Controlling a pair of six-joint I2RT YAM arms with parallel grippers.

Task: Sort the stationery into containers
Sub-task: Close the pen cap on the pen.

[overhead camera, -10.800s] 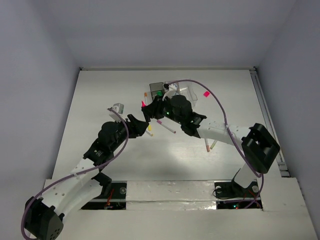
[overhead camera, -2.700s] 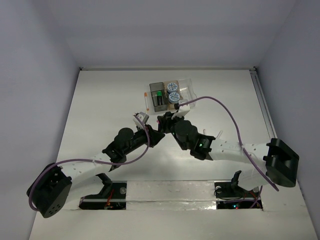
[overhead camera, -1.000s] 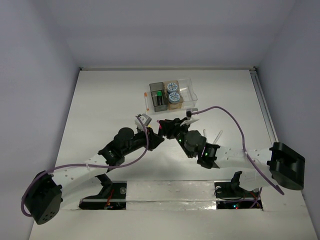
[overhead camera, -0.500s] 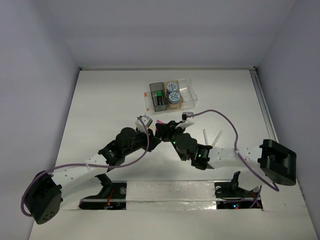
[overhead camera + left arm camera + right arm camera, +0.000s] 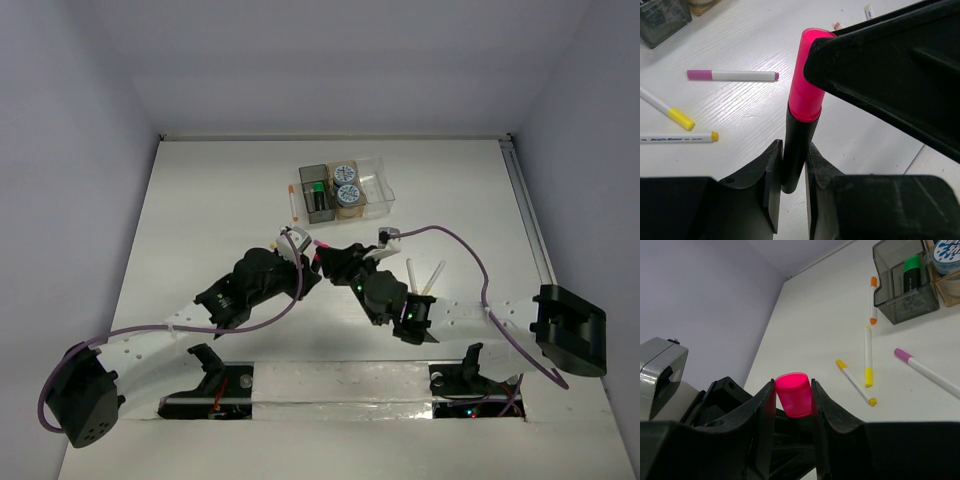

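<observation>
A short black marker (image 5: 797, 150) with a pink cap (image 5: 807, 75) is held off the table between both arms, near the table's middle (image 5: 318, 262). My left gripper (image 5: 792, 170) is shut on its black barrel. My right gripper (image 5: 794, 400) is shut on the pink cap (image 5: 794, 390). The containers stand at the back: dark grey bin (image 5: 314, 200), amber bin (image 5: 350, 208), clear bin (image 5: 378, 185). Two round tubs stand in the amber bin. A green-capped marker (image 5: 911, 265) stands in the grey bin (image 5: 900, 305).
An orange-capped pen (image 5: 873, 300) lies beside the grey bin. Two yellow-capped pens (image 5: 868, 355) (image 5: 856, 382) and a purple-capped pen (image 5: 925, 371) lie on the table below the bins. Two more pens (image 5: 422, 275) lie by the right forearm.
Both grippers stay joined on the marker. The left wrist has edged slightly right and the right forearm has swung a little; the marker has barely moved.
</observation>
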